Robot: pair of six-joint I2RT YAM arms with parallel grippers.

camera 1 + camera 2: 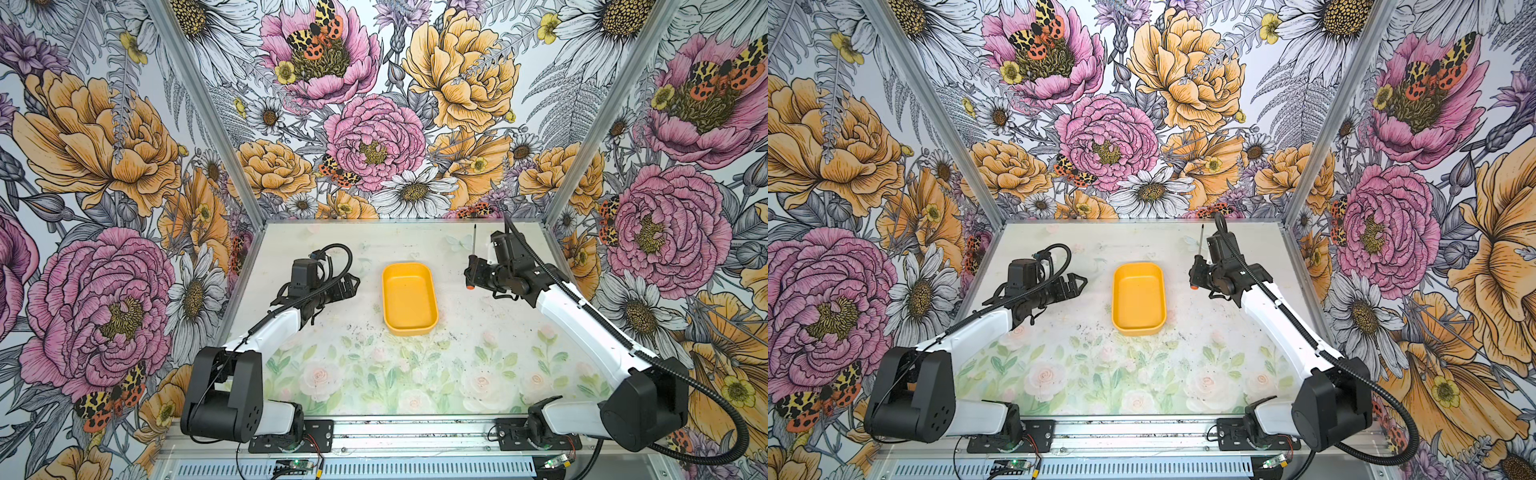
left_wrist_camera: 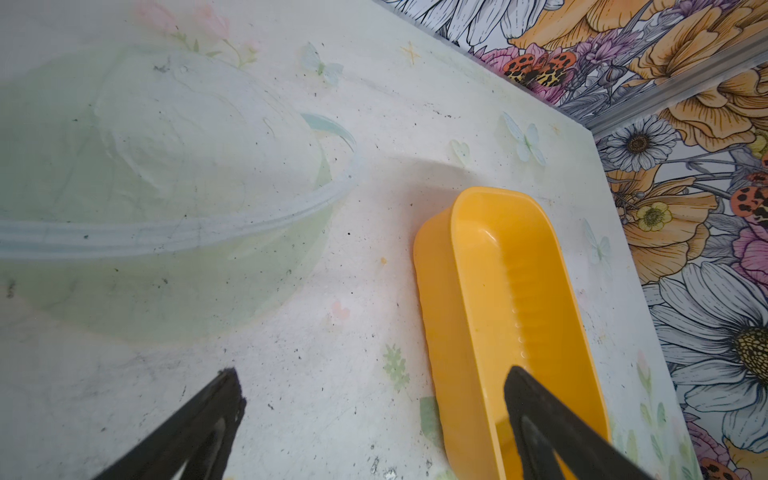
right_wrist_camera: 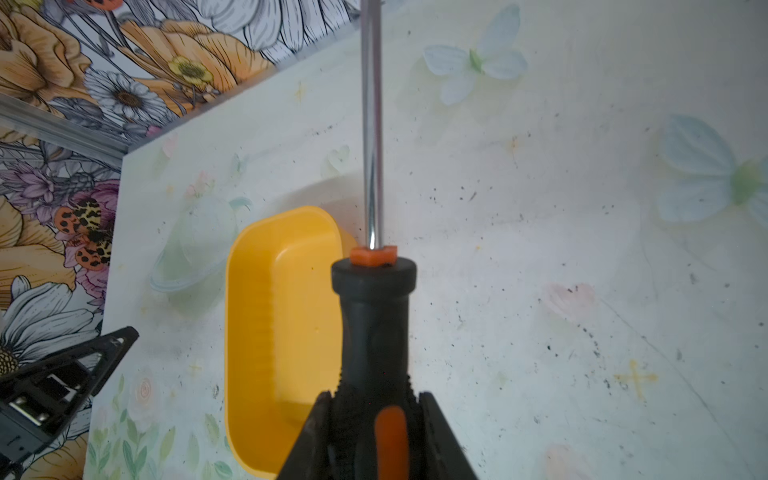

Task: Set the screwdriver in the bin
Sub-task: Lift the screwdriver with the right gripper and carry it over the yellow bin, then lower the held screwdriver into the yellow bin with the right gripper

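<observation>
1. Got the right gripper (image 1: 472, 272) just right of centre in both top views, pinched tight around the black handle of the screwdriver (image 1: 474, 243).
2. Seeing the thin shaft poke straight up the frame toward the back wall (image 1: 374, 124), with the orange butt end sticking out below the jaws.
3. Same grip up close in the right wrist view: screwdriver (image 3: 374, 324) squeezed between both jaws at bottom centre, with the shiny shaft running off the top edge.
4. So, not in the bin (image 1: 409, 297) yet. Yellow-orange tray parked mid-frame on the table (image 1: 374, 374), off to the left of the screwdriver with a strip of bare tabletop in between.
5. In that same wrist view, bin (image 3: 266, 332) showing behind and left of the handle.
6. Got the left gripper (image 1: 355, 283) over on the left of the bin, jaws spread wide, nothing between them.
7. Left wrist view: two black fingers (image 2: 224, 399) far apart along the bottom edge, the right-hand one overlapping the bin (image 2: 498, 291) in the picture. Can't tell contact from there, but clear gap between gripper and bin in both top views.
8. Can't tell how far off the table the screwdriver hangs.
</observation>
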